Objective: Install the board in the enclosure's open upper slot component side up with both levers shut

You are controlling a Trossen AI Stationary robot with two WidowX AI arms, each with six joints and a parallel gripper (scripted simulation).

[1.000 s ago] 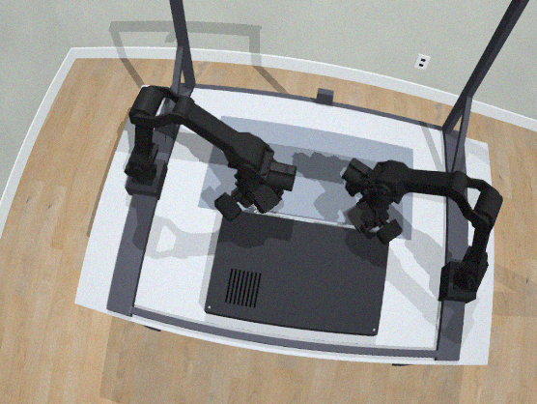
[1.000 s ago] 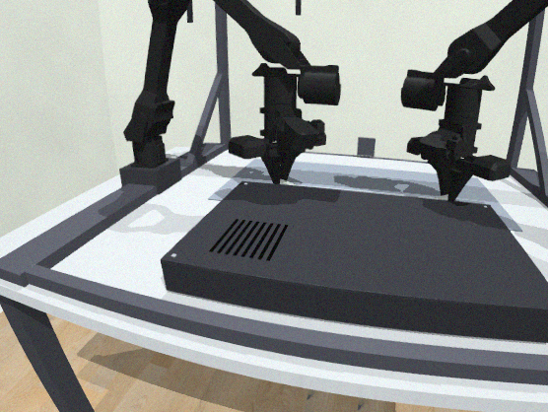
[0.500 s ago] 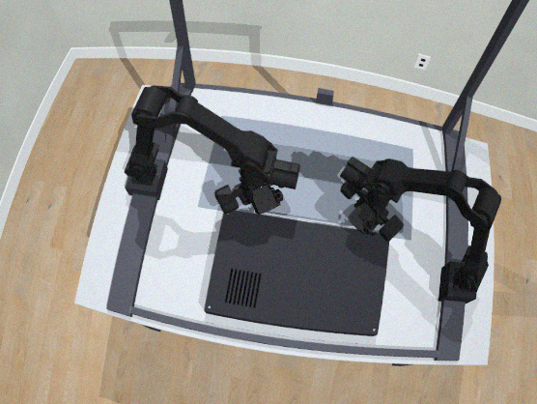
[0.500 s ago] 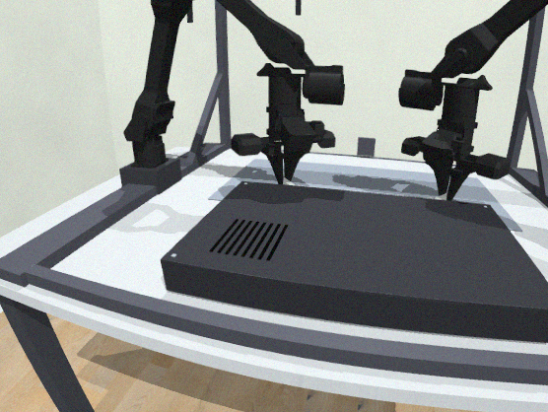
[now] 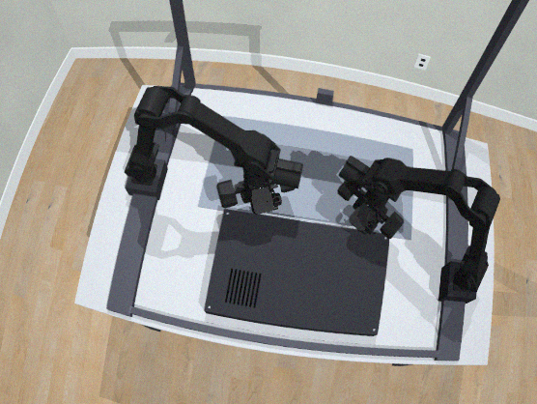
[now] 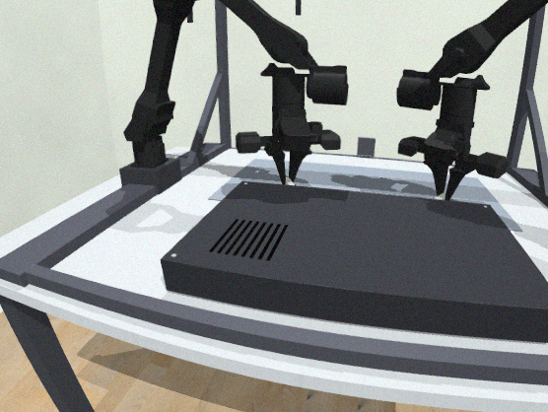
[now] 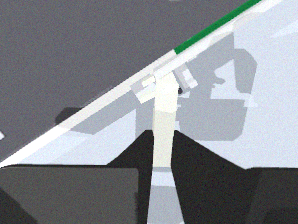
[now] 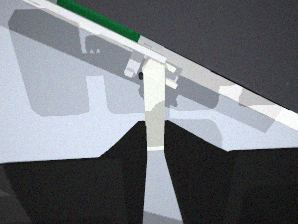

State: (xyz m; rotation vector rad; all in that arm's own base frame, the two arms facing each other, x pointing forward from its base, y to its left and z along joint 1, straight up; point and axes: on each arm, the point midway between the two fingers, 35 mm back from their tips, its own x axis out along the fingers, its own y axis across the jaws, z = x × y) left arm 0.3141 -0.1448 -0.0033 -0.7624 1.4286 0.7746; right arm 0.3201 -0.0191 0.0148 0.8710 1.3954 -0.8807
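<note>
The board [image 7: 215,27] [image 8: 97,20] shows as a green strip between the enclosure's roof and its pale front, so I judge it well into the slot but not yet home. Its two levers stand at a slant, neither straight out nor in line with the panel. My left gripper [image 5: 364,222] [image 6: 444,197] [image 7: 160,137] is narrow, pinching the left lever [image 7: 165,115] [image 8: 155,100]'s near twin; my right gripper [image 5: 263,203] [image 6: 289,182] [image 8: 153,127] is just as narrow on the other.

If one side swings ahead, the board could skew and bind. A lever that missed its tab, for want of a fully open start, would close without drawing anything in; I can't see the tabs. My tips could slide off such slim bars, or press down and tip the enclosure [image 5: 309,271] [image 6: 370,246].

Pushing too hard could walk the enclosure toward the long frame rail [image 5: 280,333] [image 6: 246,340], with only a narrow strip of surface [image 5: 179,251] [image 6: 89,251] between them. Its feet are hidden from me. My wrists sit close over the roof's edge, while the room for backing off lies away from the panel and upward. The two grippers are well apart.

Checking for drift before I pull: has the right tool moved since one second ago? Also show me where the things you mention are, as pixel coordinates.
Yes. In the exterior view, the right tool [image 5: 262,205] [image 6: 290,182] [image 8: 153,127] shifted picture-left, toward the enclosure's far-left screw [image 5: 228,213] [image 6: 245,183].
</note>
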